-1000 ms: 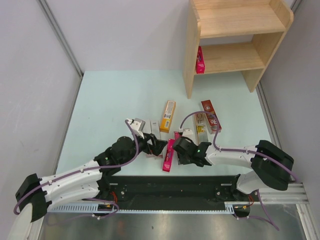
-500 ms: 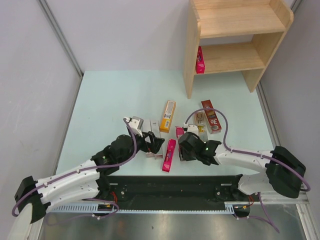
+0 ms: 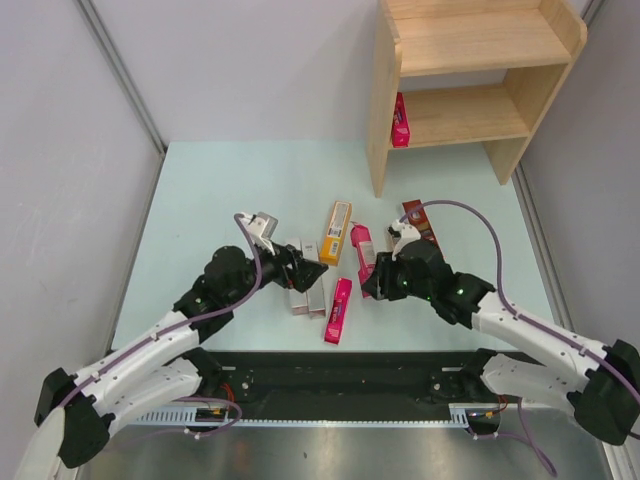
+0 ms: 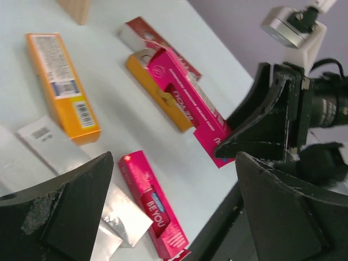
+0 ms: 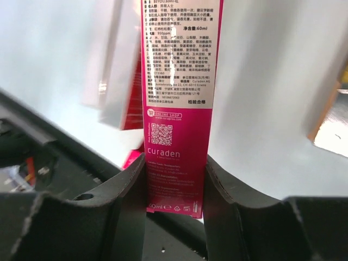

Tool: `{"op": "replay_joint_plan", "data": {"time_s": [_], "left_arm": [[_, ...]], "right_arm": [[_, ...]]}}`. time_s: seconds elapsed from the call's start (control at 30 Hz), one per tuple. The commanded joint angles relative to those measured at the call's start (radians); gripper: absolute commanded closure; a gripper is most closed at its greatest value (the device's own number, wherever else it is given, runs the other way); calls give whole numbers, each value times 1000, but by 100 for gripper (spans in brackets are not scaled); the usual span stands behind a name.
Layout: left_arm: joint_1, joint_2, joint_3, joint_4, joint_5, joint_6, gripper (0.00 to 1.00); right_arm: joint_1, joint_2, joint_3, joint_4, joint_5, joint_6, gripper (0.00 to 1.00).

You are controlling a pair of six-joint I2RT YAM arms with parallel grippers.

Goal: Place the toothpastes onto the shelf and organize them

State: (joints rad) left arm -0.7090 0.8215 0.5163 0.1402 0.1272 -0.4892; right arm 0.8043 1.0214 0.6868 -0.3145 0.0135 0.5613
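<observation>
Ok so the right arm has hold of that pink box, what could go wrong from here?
The right gripper pinches the pink box only at one end, so it may swing or slip on the way. On the shelf a second pink box already stands at the left of the lower board; it could get knocked over. The open left gripper hovers close by, so the arms may brush.

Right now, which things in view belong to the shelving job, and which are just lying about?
Job:
shelf
shelved pink carton, lower board
held pink carton, in the right claw
on the table: loose pink carton, orange carton, gold carton, dark red carton, silver cartons
left claw, open

Lying about:
nothing that I can see
</observation>
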Motion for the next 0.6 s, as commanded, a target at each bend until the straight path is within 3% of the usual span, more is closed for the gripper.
{"op": "replay_joint_plan", "data": {"time_s": [0.0,0.23,0.57], "left_arm": [[42,18,44,153,311,-23,0],[126,27,-16,444,586,-144,0],[137,126,19,510,674,-187,0]], "right_arm": [[-59,-105,-4,141,-262,-87,65],[-189,-184,-69,383,-718,-32,66],[-168,-207,-75,506,-840,32,66]]}}
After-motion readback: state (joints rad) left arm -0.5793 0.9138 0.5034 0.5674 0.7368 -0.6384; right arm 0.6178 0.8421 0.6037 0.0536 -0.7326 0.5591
